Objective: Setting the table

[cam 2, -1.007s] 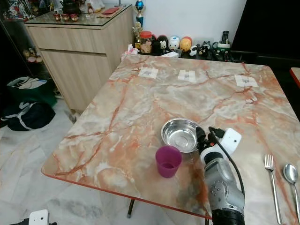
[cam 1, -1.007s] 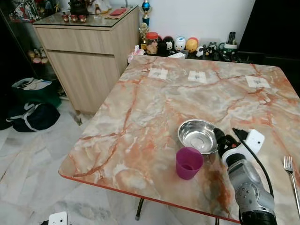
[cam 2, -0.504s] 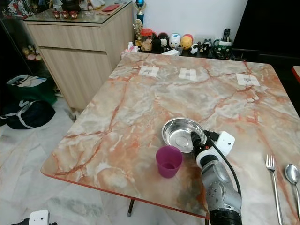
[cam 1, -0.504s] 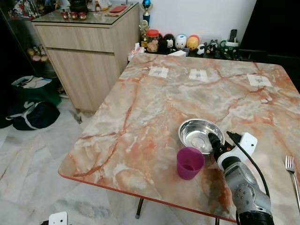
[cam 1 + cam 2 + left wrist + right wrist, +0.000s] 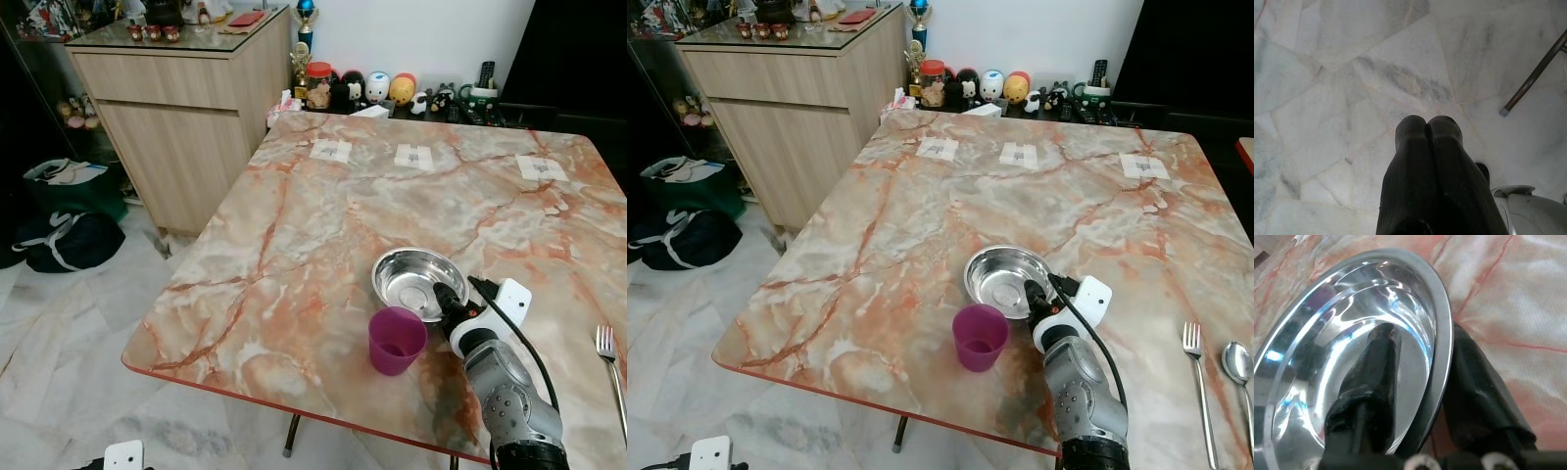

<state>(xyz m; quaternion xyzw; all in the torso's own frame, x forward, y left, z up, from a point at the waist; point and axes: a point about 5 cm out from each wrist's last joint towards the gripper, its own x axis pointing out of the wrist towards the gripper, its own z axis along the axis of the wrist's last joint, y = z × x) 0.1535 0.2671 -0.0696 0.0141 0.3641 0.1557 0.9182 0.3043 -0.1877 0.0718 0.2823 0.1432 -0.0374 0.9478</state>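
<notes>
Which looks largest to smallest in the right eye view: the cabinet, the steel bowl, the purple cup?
1. cabinet, though it stands farthest away
2. steel bowl
3. purple cup, slightly nearer the camera yet clearly smaller

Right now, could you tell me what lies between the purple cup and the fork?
In the right eye view, the right gripper, straddling the steel bowl's rim, lies between the purple cup and the fork.
</notes>
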